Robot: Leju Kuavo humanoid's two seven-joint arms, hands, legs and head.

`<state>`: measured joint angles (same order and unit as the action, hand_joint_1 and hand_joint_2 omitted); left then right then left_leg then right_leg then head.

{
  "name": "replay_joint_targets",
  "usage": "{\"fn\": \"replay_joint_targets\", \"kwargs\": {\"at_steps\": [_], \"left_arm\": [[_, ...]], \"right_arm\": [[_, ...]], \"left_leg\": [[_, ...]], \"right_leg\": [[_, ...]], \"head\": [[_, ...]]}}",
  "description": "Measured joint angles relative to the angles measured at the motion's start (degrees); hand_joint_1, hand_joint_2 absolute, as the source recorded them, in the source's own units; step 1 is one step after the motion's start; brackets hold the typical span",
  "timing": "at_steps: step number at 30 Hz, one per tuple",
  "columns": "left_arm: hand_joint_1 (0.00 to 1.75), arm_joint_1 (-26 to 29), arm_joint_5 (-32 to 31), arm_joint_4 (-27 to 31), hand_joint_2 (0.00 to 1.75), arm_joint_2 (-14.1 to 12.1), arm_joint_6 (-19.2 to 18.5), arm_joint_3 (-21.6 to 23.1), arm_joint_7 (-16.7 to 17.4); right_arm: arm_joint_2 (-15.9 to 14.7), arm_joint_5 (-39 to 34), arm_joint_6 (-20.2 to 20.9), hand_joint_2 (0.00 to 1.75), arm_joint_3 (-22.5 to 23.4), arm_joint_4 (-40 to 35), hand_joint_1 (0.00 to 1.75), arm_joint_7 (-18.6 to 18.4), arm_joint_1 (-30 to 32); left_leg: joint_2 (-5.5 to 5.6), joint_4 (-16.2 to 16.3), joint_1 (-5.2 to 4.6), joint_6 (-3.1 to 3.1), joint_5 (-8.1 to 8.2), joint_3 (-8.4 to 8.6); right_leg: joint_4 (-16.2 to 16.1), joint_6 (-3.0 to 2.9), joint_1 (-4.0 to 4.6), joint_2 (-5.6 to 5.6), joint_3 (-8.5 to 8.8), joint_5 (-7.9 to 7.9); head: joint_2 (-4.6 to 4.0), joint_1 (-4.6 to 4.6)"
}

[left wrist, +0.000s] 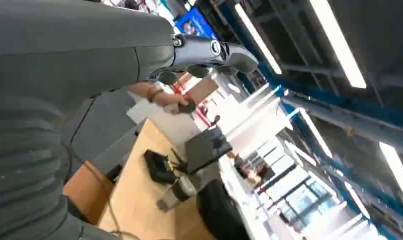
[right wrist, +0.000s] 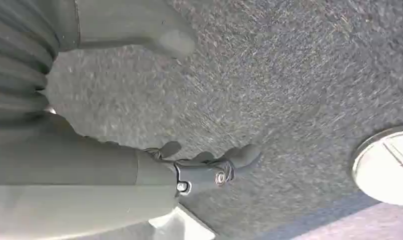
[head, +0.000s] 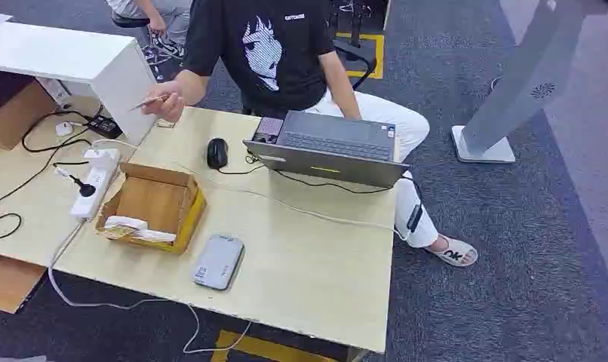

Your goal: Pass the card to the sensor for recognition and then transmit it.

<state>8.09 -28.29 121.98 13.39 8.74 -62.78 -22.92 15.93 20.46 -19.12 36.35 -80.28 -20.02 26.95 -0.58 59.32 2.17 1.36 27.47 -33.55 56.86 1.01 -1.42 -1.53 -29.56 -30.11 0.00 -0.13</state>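
Observation:
A person seated behind the table holds up a tan card (head: pixel 152 100) over the table's far left corner. The left wrist view catches another person's hand (left wrist: pixel 164 97) at another desk, beyond my left hand (left wrist: pixel 189 52), whose fingers are stretched out with nothing in them. A flat grey sensor box (head: pixel 218 262) lies near the table's front edge. My right hand (right wrist: pixel 199 170) hangs over grey carpet, fingers apart and holding nothing.
On the light wood table (head: pixel 323 279) are an open cardboard box (head: pixel 152 205), a white power strip (head: pixel 93 182), a black mouse (head: pixel 217 153) and an open laptop (head: pixel 331 147). A white cabinet (head: pixel 75 60) stands at the far left, a grey stand base (head: pixel 482 147) at the right.

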Motion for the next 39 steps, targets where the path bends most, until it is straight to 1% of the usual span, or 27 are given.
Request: {"fn": "replay_joint_targets", "kwargs": {"at_steps": [1,2,3,4,6,8,9,12,17,20,24,26,28,33,35,39], "left_arm": [[0.00,0.27,-0.65,-0.39,1.75,-1.49,3.94,3.41,1.86],[0.00,0.68,-1.11,-0.81,1.75,-3.07,7.03,6.51,3.46],[0.00,1.06,-1.63,-1.28,1.75,-4.29,9.31,9.54,4.73],[0.00,1.24,-2.56,-1.88,1.75,-5.75,10.75,12.09,5.88],[0.00,1.20,-5.45,-4.08,1.75,-8.68,13.14,18.23,9.29],[0.00,1.12,-6.94,-6.20,1.75,-10.85,14.76,23.58,11.22],[0.00,1.10,-7.23,-6.97,1.75,-11.77,15.11,25.81,11.60],[0.00,1.06,-7.74,-8.55,1.75,-13.96,15.57,30.02,12.80],[0.00,-1.21,-12.34,-13.76,1.75,-16.76,14.41,37.22,15.97],[0.00,-2.55,-13.00,-16.50,1.75,-17.48,14.35,40.55,16.71],[0.00,-3.33,-12.89,-18.36,1.75,-18.09,14.35,42.46,16.89],[0.00,-3.96,-12.67,-19.32,1.75,-18.09,14.32,43.22,17.65],[0.00,-4.92,-13.59,-20.81,1.75,-18.09,14.35,43.99,18.38],[0.00,-7.43,-18.34,-25.40,1.75,-18.05,15.05,47.07,19.88],[0.00,-8.04,-19.01,-26.54,1.75,-17.94,15.24,48.27,19.88],[0.00,-8.69,-19.19,-27.96,1.75,-17.92,15.31,49.32,20.28]], "right_arm": [[0.00,0.50,0.46,1.75,0.48,0.26,0.00,0.31,-0.37],[0.00,0.76,0.72,1.75,0.92,0.57,0.00,0.44,-0.76],[0.00,1.11,1.00,1.75,1.29,0.91,0.00,0.50,-1.04],[0.02,1.64,1.24,1.75,1.49,1.14,0.00,0.63,-1.14],[0.02,2.75,1.96,1.75,2.03,1.61,0.00,1.02,-1.49],[0.02,3.30,2.40,1.75,2.51,1.97,0.00,1.20,-1.94],[0.02,3.52,2.51,1.75,2.58,2.10,0.00,1.24,-2.00],[0.00,3.69,2.82,1.75,2.86,2.56,0.00,1.27,-1.99],[0.02,5.42,4.35,1.75,3.06,2.97,0.00,1.14,-2.11],[0.02,5.72,4.50,1.75,3.06,3.06,0.00,1.07,-2.10],[0.02,5.97,4.70,1.75,3.06,3.21,0.00,1.05,-2.10],[0.02,7.04,5.38,1.75,3.06,3.32,0.00,1.27,-2.14],[0.02,8.15,6.19,1.75,3.08,3.43,0.00,1.90,-2.31],[0.02,13.25,10.01,1.75,4.48,4.04,0.00,5.20,-3.92],[0.02,13.83,10.49,1.75,5.16,4.37,0.00,5.66,-4.53],[0.02,13.85,10.58,1.75,5.66,4.87,0.00,5.75,-4.89]], "left_leg": [[0.04,0.00,0.00,0.00,0.00,-0.01],[0.04,0.00,0.01,0.00,0.00,0.01],[0.02,0.00,0.00,0.00,0.00,0.01],[0.03,0.00,0.00,0.00,-0.01,0.01],[0.08,0.00,0.00,0.01,-0.01,0.00],[0.06,-0.01,0.00,0.01,-0.01,0.00],[0.01,-0.01,0.00,0.01,-0.01,0.00],[-0.02,0.00,-0.01,0.00,-0.01,0.00],[0.02,0.02,-0.01,0.00,-0.01,0.00],[-0.04,0.01,-0.01,0.00,-0.01,0.00],[-0.05,0.02,-0.01,0.00,-0.01,0.00],[-0.04,0.02,-0.01,0.00,-0.01,0.00],[-0.04,0.02,-0.01,0.00,-0.01,0.00],[-0.04,0.02,-0.01,-0.02,-0.03,0.00],[-0.04,0.03,-0.02,-0.02,-0.03,0.00],[-0.05,0.04,-0.02,-0.02,-0.03,0.00]], "right_leg": [[0.01,0.00,0.01,-0.03,0.03,0.00],[0.01,0.00,0.01,-0.03,0.02,0.00],[0.01,0.00,0.01,-0.01,0.02,0.00],[0.01,0.00,0.00,-0.02,0.02,0.00],[0.01,0.00,0.00,-0.06,0.04,0.00],[0.01,0.00,0.01,-0.04,0.06,0.00],[0.02,0.00,0.00,0.00,0.06,0.01],[0.01,0.04,-0.01,0.03,0.04,0.04],[0.00,0.04,-0.01,0.01,0.03,0.04],[0.01,0.04,-0.01,0.03,0.04,0.05],[0.01,0.04,-0.01,0.05,0.03,0.05],[0.01,0.04,-0.01,0.05,0.02,0.05],[0.01,0.04,-0.01,0.05,0.02,0.05],[0.01,0.04,-0.01,0.05,0.03,0.06],[0.01,0.03,-0.02,0.05,0.03,0.08],[0.01,0.03,-0.01,0.05,0.02,0.09]], "head": [[0.00,-0.02],[0.00,0.00],[0.00,-0.02],[0.00,0.00],[0.00,-0.02],[0.00,0.00],[0.00,0.00],[0.00,-0.02],[0.00,-0.02],[0.00,0.00],[0.00,-0.02],[0.00,0.00],[0.00,-0.02],[0.00,-0.02],[0.00,-0.02],[0.00,-0.02]]}}
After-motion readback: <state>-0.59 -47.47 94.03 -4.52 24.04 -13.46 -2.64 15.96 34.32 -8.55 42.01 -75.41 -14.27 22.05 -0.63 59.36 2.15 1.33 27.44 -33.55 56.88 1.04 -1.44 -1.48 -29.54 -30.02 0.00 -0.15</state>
